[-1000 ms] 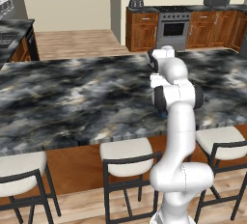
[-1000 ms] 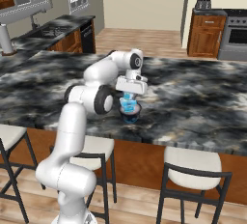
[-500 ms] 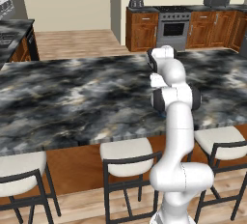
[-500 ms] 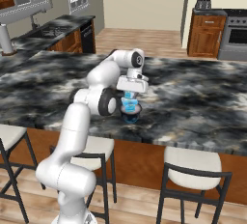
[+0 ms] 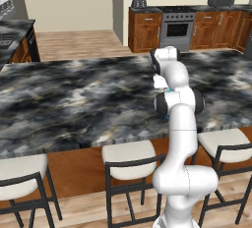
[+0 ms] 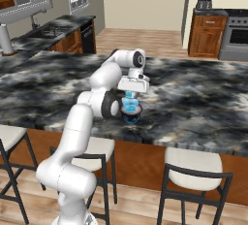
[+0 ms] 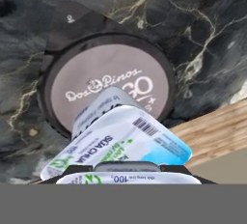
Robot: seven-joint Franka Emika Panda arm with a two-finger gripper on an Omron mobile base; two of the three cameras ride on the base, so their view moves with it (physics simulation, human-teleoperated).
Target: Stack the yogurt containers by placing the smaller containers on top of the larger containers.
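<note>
Stretching wide under me is a black marble island counter [image 6: 193, 98] veined in grey and gold. Wooden cabinets [image 5: 145, 29] and a steel oven [image 5: 175, 28] stand beyond the counter, pale-cushioned stools [image 6: 196, 163] sit tucked along its near edge, and a wood floor [image 5: 78, 42] runs behind it.

Close to that near edge of the counter sits the wide tub [image 7: 108, 85]: round, low, dark-rimmed, with a pinkish-grey lid printed in white script. From the right base view it [image 6: 131, 114] reads as a dark disc with blue beneath.

My gripper [image 6: 131, 93] hangs directly above the wide tub, pointing down. Between my fingers is a light-blue cup [image 6: 129, 104], translucent, its whitish label [image 7: 120, 146] showing green lettering. My jaws stand partly closed, pressed against the cup's sides. In the hand view other small cups below the held one overlap the tub's lid; whether its base already touches them I cannot tell. In the left base view my own arm hides the cup, apart from a sliver of blue [image 5: 168, 90].
</note>
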